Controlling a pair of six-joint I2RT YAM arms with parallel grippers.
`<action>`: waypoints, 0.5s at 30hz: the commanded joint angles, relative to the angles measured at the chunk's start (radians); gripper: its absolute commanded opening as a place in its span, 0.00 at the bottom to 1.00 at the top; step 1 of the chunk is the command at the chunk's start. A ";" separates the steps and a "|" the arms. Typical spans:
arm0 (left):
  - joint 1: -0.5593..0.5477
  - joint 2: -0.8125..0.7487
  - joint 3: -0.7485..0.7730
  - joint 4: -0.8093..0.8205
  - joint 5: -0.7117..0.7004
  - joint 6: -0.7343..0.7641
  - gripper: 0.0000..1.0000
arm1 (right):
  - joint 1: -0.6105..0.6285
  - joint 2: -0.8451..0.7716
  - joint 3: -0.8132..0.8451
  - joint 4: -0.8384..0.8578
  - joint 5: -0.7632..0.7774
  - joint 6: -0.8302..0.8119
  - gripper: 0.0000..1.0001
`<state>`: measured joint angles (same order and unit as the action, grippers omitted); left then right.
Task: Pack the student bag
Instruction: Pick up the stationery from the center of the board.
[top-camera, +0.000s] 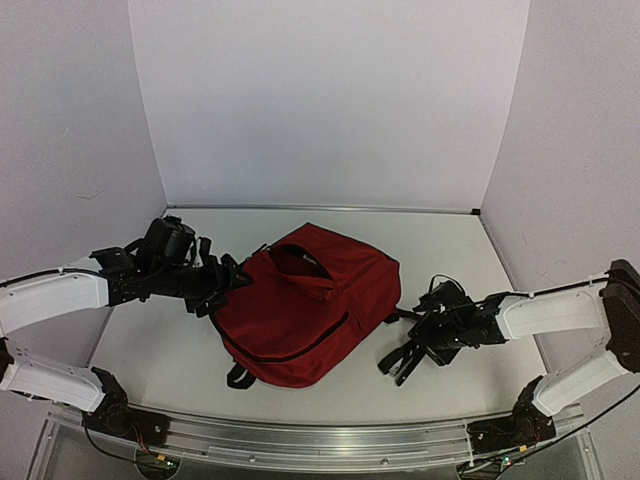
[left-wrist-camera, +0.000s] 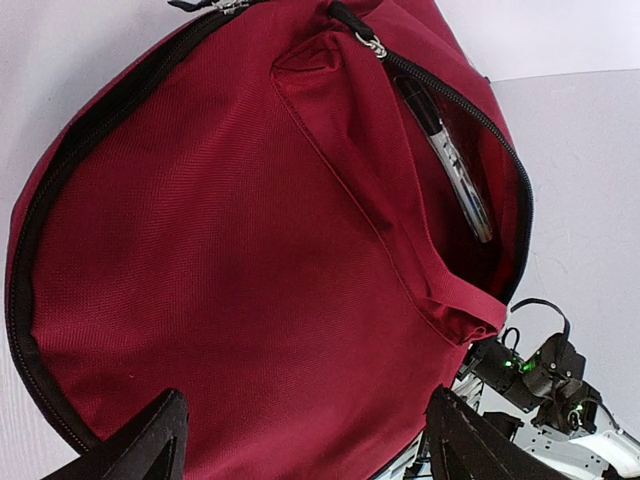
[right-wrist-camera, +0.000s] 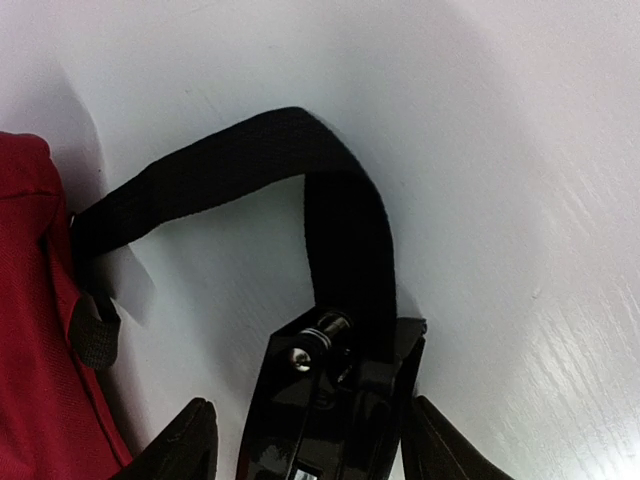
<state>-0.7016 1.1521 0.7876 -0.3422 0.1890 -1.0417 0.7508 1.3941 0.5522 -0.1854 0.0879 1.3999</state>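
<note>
Top external: bag (top-camera: 305, 310) lies flat on the table (top-camera: 150, 350), between my two arms. Dark red fabric, black zips, black strap (right-wrist-camera: 250, 160) trailing off the right side; one zip pocket gapes with a pen (left-wrist-camera: 455, 170) inside. Judging by looks: soft, floppy, light, will sag and fold if lifted from one point. Best holds are the pocket lip, the strap webbing and the stitched seams, not the flat panel. My left pincer (left-wrist-camera: 310, 450) is wide open, empty, jaws either side of the red panel. My right pincer (right-wrist-camera: 310, 445) is part open astride a black stapler (right-wrist-camera: 330, 400), gap showing on one side, so not clamped.
</note>
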 joint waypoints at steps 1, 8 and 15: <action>0.006 -0.038 0.013 -0.021 -0.007 0.024 0.82 | -0.009 0.114 0.027 -0.037 0.030 -0.101 0.56; 0.007 -0.045 0.026 -0.036 0.016 0.061 0.83 | -0.008 0.139 0.061 -0.039 0.037 -0.143 0.38; -0.005 0.006 0.085 -0.001 0.121 0.158 0.82 | -0.008 -0.019 0.094 -0.078 0.056 -0.189 0.18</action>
<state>-0.6994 1.1354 0.7986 -0.3679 0.2412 -0.9616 0.7467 1.4777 0.6277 -0.1775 0.1162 1.2583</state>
